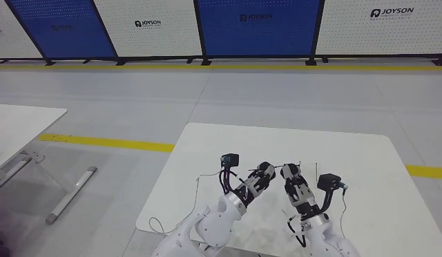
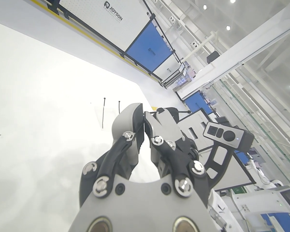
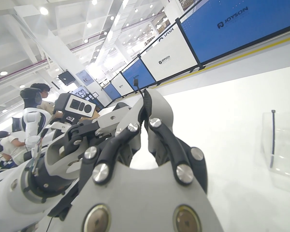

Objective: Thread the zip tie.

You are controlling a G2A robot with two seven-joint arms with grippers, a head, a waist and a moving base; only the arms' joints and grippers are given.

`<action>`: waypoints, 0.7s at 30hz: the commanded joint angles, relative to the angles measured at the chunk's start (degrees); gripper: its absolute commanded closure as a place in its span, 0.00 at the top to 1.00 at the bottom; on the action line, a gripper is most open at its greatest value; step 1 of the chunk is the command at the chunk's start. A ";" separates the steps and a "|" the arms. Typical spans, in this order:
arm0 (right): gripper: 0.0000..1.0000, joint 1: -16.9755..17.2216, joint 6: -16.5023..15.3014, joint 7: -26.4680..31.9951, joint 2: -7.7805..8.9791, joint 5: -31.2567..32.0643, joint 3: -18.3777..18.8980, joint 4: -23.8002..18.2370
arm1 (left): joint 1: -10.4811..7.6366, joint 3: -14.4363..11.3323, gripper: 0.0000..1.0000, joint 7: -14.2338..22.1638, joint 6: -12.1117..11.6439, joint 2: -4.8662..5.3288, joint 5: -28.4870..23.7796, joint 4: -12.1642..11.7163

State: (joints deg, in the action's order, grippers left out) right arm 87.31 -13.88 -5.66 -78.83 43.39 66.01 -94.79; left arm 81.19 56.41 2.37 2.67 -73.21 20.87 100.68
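Both arms sit low in the middle of the top view, over the near part of the white desk [image 1: 345, 146], with their tips close together.

The left claw [image 2: 143, 115] is pinched fully closed on a thin black zip tie [image 2: 183, 112]. The strap comes out between its tips and runs across in front of the other claw, ending in the little square head. The right claw [image 3: 145, 102] is clamped tight too, with a black strap squeezed between its tips and the head poking out just past them. It looks like one tie held by both, but honestly I can't tell for sure. Either way it's held up off the desk, right where the two claws meet, near the bottom centre of the top view.

Just right of the claws in the top view there's a spare tie [image 1: 316, 170], a thin dark line standing on the desk. The left wrist view shows two of these side by side on the desk beyond the claws. The right wrist view shows one standing in a clear holder [image 3: 280, 160] that sits on the desk, near the claws but not touching them.
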 commanded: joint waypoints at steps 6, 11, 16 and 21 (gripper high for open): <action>0.00 -0.63 -0.49 1.53 0.04 -0.93 -0.07 0.44 | -0.13 -0.12 0.00 0.13 -0.43 -0.09 -0.01 -0.02; 0.00 -1.14 -0.80 1.88 0.04 -1.73 -0.01 1.09 | -0.08 0.00 0.00 -0.17 -0.59 -0.12 0.13 -0.28; 0.00 -1.38 -0.84 1.65 0.02 -1.89 -0.11 1.41 | -0.23 -0.09 0.00 -0.27 -0.48 -0.22 -0.14 -0.67; 0.00 -1.67 -0.48 1.74 -0.02 -1.94 -0.36 1.55 | -0.30 0.12 0.09 -0.12 0.36 -0.28 -0.42 -0.76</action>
State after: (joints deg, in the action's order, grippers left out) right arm 85.67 -14.52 -3.87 -78.85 41.44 65.70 -93.22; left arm 80.92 56.47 2.13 2.67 -73.48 20.54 99.91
